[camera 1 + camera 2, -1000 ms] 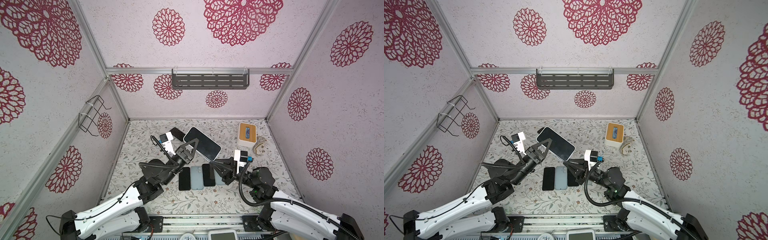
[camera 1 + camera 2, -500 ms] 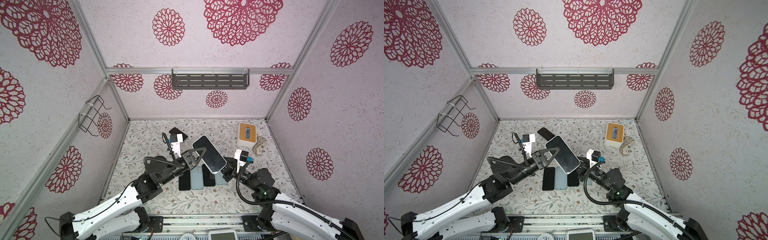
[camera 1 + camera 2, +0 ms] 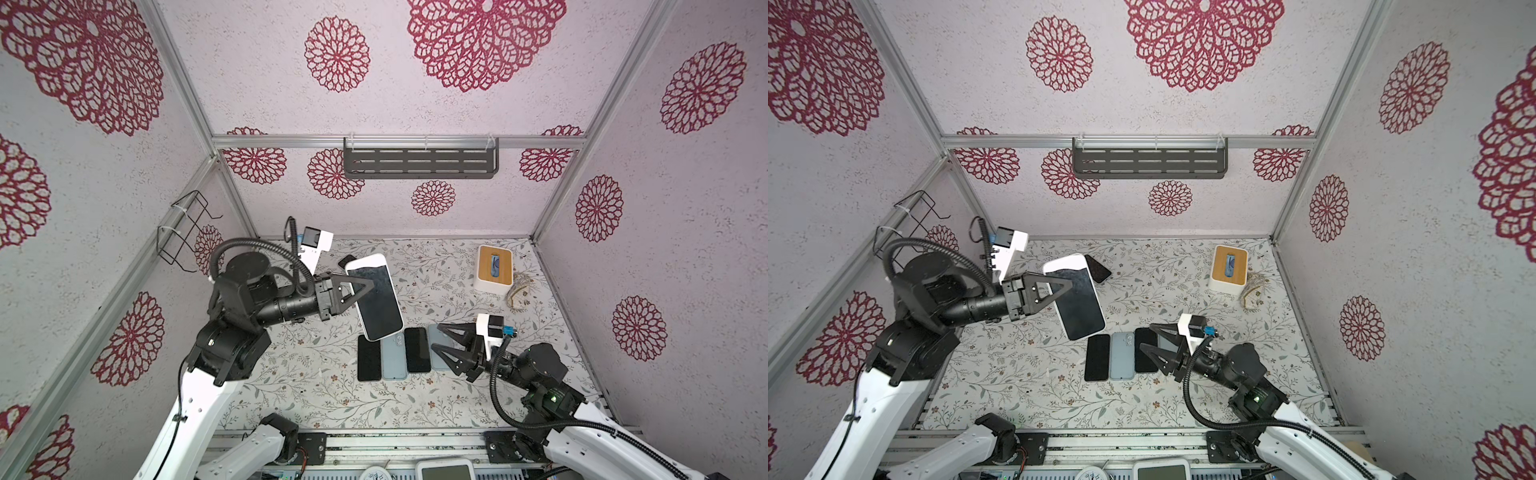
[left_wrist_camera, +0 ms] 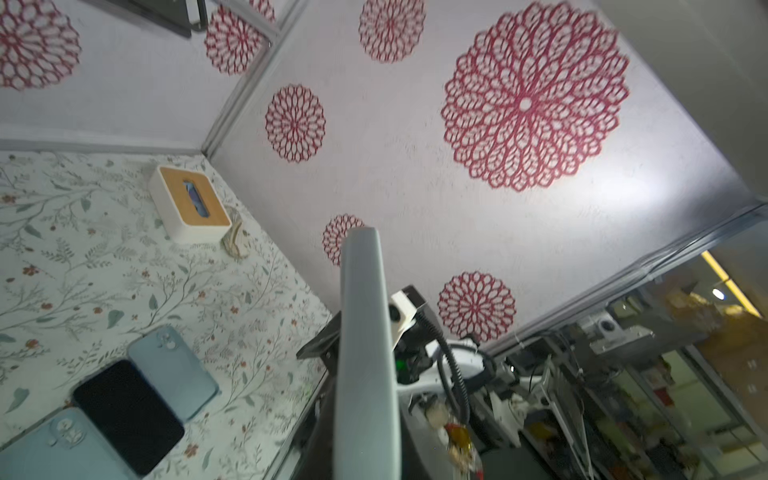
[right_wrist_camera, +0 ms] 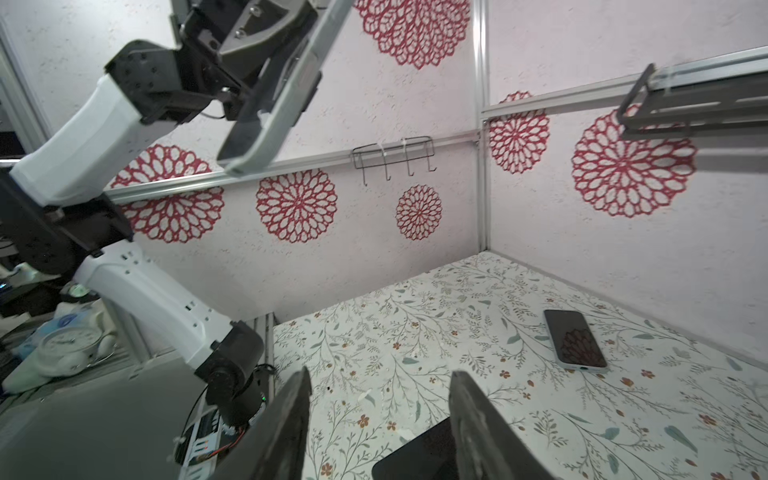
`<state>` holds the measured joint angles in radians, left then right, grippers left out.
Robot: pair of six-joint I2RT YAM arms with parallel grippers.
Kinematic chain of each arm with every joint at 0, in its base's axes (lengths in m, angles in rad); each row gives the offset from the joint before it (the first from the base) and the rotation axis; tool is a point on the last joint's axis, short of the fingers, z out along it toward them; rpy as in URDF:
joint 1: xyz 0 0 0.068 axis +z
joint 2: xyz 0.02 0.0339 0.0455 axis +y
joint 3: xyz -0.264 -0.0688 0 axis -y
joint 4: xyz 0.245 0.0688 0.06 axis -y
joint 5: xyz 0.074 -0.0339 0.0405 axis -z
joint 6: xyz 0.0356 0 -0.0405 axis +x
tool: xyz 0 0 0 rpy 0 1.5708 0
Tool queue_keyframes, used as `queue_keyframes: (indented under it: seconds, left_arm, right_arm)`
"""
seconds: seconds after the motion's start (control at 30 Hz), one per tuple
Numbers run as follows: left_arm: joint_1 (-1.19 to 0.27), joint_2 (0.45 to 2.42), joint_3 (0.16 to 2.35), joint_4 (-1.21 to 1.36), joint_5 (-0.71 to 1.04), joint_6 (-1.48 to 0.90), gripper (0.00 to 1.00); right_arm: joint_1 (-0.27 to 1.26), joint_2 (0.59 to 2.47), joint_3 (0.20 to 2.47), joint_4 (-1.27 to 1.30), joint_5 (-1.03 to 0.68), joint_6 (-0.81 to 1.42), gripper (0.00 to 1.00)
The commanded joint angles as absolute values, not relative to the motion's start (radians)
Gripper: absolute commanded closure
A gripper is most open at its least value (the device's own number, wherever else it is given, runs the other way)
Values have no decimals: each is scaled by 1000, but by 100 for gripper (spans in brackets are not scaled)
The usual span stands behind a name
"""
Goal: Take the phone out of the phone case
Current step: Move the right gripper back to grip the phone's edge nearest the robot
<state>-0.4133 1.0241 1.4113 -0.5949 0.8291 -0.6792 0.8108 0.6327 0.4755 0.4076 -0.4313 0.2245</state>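
Note:
A phone with a dark screen in a pale phone case (image 3: 376, 297) (image 3: 1077, 299) hangs tilted above the table. My left gripper (image 3: 365, 286) (image 3: 1073, 284) is shut across it near its far end. The left wrist view shows the case edge-on (image 4: 365, 353) between the jaws. In the right wrist view the same cased phone (image 5: 274, 95) is up high. My right gripper (image 3: 436, 336) (image 3: 1148, 337) (image 5: 380, 399) stands open and empty well above the table, apart from the held phone, with a black phone (image 5: 419, 457) below its fingers.
On the floral table (image 3: 316, 374) lies a row: a black phone (image 3: 369, 357), a pale blue case (image 3: 394, 357), another black phone (image 3: 417, 349) and a pale blue piece (image 3: 436, 332) under the right gripper. A dark phone (image 3: 1098, 269) lies at the back. A tissue box (image 3: 493, 270) stands back right.
The right gripper, nearly shut by the held phone's lower end before, has opened and drawn back. The left arm has swung the cased phone back to the left.

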Motion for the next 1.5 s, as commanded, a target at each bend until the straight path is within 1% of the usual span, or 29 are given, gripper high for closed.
queue_keyframes:
  seconds: [0.0,0.07,0.23,0.4,0.57,0.77,1.0,1.37,1.47]
  left_arm:
    - [-405,1116,1495,-910,945,-359,100]
    - [-404,1141,1521,-951,945,-306,100]
    - [-426,1172,1517,-890,1008,-262,100]
    - [-481,1177,1535,-940,963,-155,100]
    - [-489,1185,1533,-960,923,-120,100]
    - [-505,1159,1517,-904,890,-125,100]
    - [-526,1133,1485,-815,891,-149,100]
    - [-548,1135,1482,-807,868,-152,100]
    - [-554,1137,1480,-795,868,-159,100]
  right_arm:
    - [797,704,575,300,-605,181,42]
    - [793,742,605,285,-644,168,42]
    - [792,863,661,298,-760,155,43]
    - [791,920,678,353,-818,162,44]
    - [792,942,691,376,-861,173,45]
    - [800,964,705,380,-878,175,47]
    - [818,994,724,391,-874,167,48]
    - [830,1015,762,381,-877,151,52]
    - [833,1025,770,383,-878,149,54]
